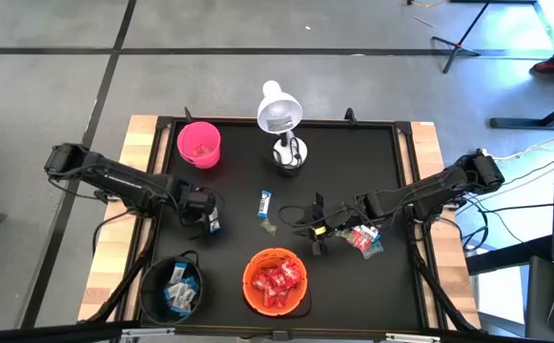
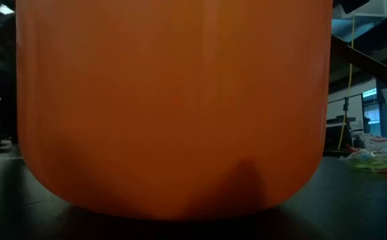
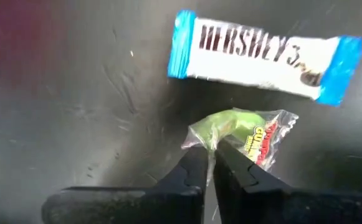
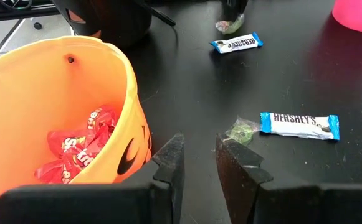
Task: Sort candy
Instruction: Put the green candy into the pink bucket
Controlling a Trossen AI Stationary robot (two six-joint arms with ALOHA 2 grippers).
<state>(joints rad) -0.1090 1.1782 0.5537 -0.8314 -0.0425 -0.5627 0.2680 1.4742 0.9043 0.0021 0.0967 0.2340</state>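
My left gripper (image 1: 203, 217) points down at the table's left part, shut on a green gummy candy (image 3: 230, 127) in a clear wrapper. A blue-and-white bar candy (image 3: 265, 56) lies flat beside it. Both show far off in the right wrist view, the green candy (image 4: 229, 25) and the bar (image 4: 237, 42). My right gripper (image 4: 199, 162) hangs open with nothing between its fingers, beside the orange bowl (image 4: 56, 81). A second bar (image 4: 299, 124) and a second green candy (image 4: 242, 130) lie on the table ahead of it. My left gripper pinches the clear wrapper's edge (image 3: 207, 148) at one end of the green candy between its two shut fingertips. The fingers come from above, pointing down. The rest of the candy seems to lie on the black table top.
The orange bowl (image 1: 275, 281) holds red candies, and a black bowl (image 1: 176, 286) holds blue-and-white ones, both at the near edge. A pink cup (image 1: 198, 143) and a white lamp (image 1: 278, 119) stand at the far side. More candies (image 1: 364, 238) lie under the right arm.
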